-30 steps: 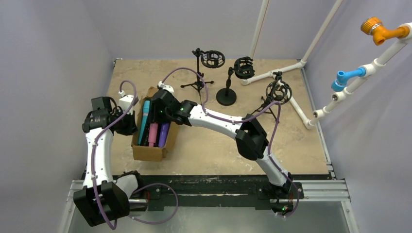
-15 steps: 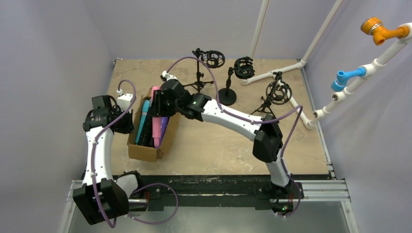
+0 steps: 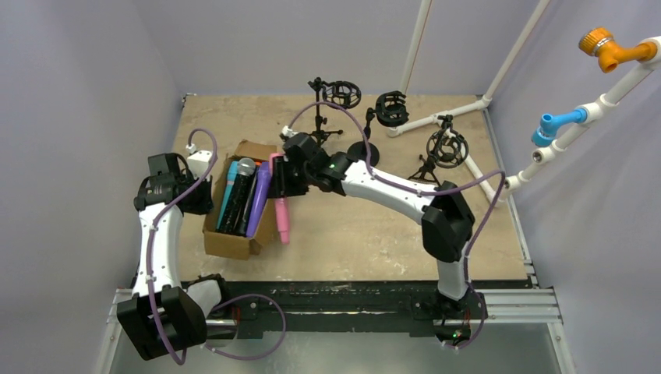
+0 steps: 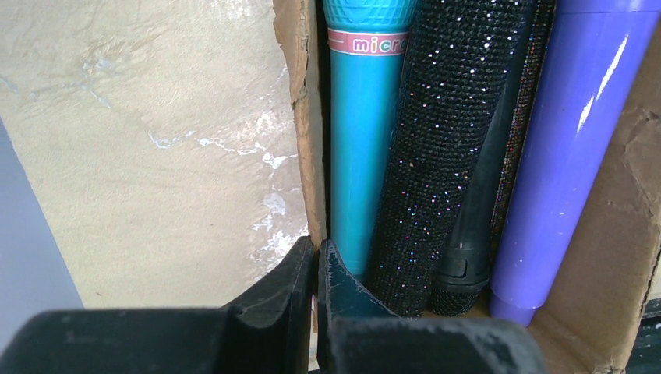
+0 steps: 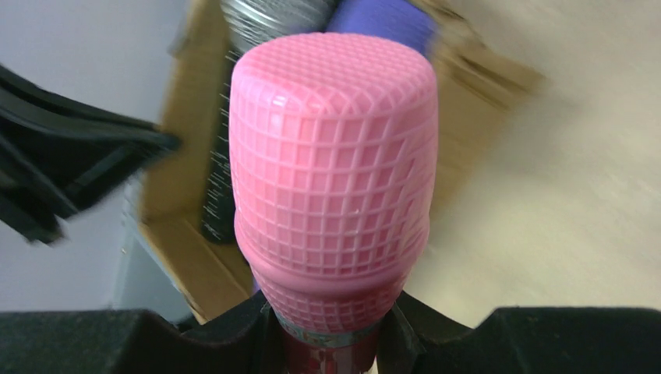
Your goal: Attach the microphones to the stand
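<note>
My right gripper (image 3: 282, 178) (image 5: 331, 331) is shut on a pink microphone (image 3: 280, 212) (image 5: 334, 171), gripping just below its grille head. It hangs slanted above the table, just right of the cardboard box (image 3: 230, 243). In the box lie a teal microphone (image 3: 231, 195) (image 4: 362, 140), a black glitter one (image 3: 242, 195) (image 4: 444, 140), a plain black one (image 4: 475, 234) and a purple one (image 3: 259, 199) (image 4: 573, 140). My left gripper (image 3: 204, 196) (image 4: 316, 261) is shut on the box's left wall (image 4: 306, 117). Three black stands with shock mounts (image 3: 341, 94) (image 3: 390, 109) (image 3: 447, 146) rise at the back.
The middle stand has a round base (image 3: 363, 154) close behind my right arm. White PVC pipes (image 3: 475, 167) run along the back right, with blue (image 3: 555, 125) and orange (image 3: 606, 48) fittings higher up. Grey walls close in on both sides.
My right gripper closed on the pink microphone, pulled it out of the box and carried it rightward. The box has swung a little; the left gripper still holds its wall.
</note>
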### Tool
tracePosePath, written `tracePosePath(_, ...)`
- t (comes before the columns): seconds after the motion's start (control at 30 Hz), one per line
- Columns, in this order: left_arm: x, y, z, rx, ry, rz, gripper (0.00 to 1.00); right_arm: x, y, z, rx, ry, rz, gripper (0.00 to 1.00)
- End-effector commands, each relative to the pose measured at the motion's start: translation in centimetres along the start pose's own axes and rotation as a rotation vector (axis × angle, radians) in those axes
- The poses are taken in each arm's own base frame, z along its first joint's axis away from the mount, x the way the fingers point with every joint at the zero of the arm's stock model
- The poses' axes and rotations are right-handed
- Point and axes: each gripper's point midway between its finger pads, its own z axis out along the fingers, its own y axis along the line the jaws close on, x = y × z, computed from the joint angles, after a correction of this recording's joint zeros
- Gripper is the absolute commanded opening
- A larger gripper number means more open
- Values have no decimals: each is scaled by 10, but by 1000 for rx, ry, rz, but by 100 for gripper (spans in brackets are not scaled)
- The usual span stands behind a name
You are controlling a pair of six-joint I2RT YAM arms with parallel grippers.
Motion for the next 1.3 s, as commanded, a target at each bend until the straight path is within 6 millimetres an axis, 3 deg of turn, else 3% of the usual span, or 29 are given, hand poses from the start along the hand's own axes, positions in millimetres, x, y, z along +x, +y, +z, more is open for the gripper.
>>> tracePosePath(0.0,-16,15,-5,-87,-60,5,0,-18,-34,-50,-5,-57,11,5)
tracePosePath(0.1,-15,23,-7,-138,-65,-16,0,15,-84,-39,105,7,30,8)
tracePosePath(0.23,-15,26,-13,-172,-77,-28,0,53,-122,-12,175,93,55,16)
tracePosePath(0.33,-14,25,-19,-178,-86,-28,0,61,-134,4,200,110,77,16)
tracePosePath(0.43,-12,24,-21,-182,-85,-33,0,58,-139,15,223,96,95,19)
tracePosePath(0.57,-7,23,-20,-187,-83,-57,0,61,-139,27,236,107,128,41)
tracePosePath(0.67,-3,21,-17,-182,-77,-66,0,63,-136,31,232,109,141,62)
tracePosePath(0.83,-1,20,-16,-176,-76,-72,0,57,-126,22,222,92,144,78)
tracePosePath(1.03,-8,15,-17,-151,-97,-94,0,20,-92,-16,174,-14,121,66)
tracePosePath(1.17,-10,14,-17,-140,-99,-107,0,-15,-48,-46,129,-129,77,63)
tracePosePath(1.27,-12,12,-17,-124,-92,-110,0,-25,-3,-53,49,-155,46,61)
